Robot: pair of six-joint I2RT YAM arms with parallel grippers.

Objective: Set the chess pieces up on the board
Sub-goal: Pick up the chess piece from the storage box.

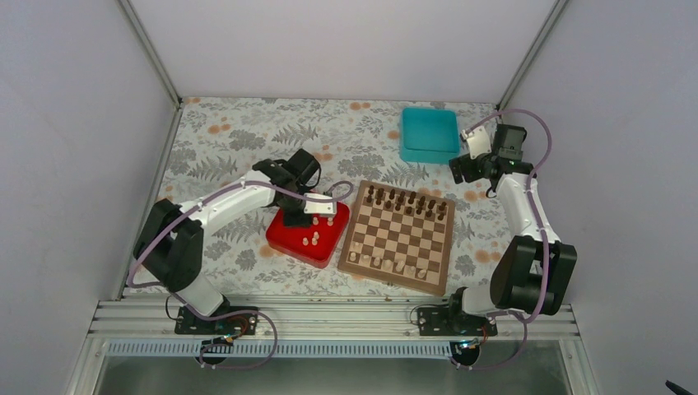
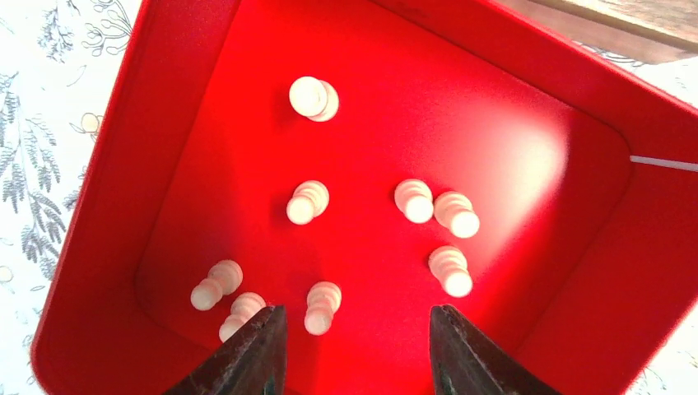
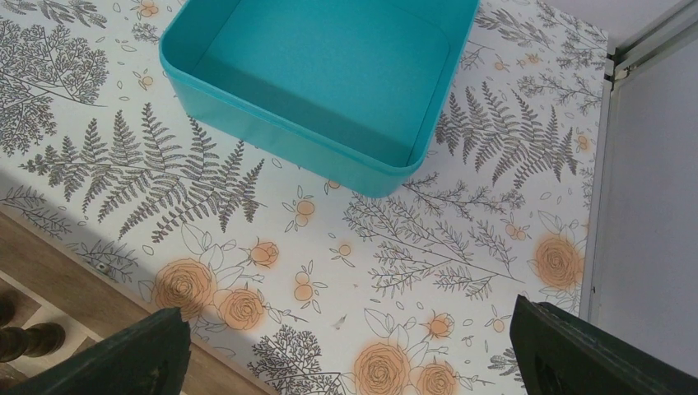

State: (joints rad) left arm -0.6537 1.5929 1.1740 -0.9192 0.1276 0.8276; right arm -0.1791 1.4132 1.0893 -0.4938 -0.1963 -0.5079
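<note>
Several cream chess pieces [image 2: 307, 202] stand scattered in a red tray [image 2: 123, 189] left of the board [image 1: 354, 234]. My left gripper [image 2: 355, 311] hangs open over the tray's far side. One cream piece [image 2: 321, 306] stands just ahead of the tips, close to the left finger [image 2: 255, 346] and not pinched. More cream pieces [image 1: 387, 263] line the board's near row, and dark pieces [image 1: 407, 200] fill its far rows. My right gripper [image 3: 346, 309] is wide open and empty above the tablecloth, between the board's far right corner [image 3: 49, 280] and the teal box.
An empty teal box [image 3: 329, 66] sits at the back right on the floral tablecloth. The red tray [image 1: 288, 239] almost touches the board's left edge. White walls with metal posts enclose the table on three sides.
</note>
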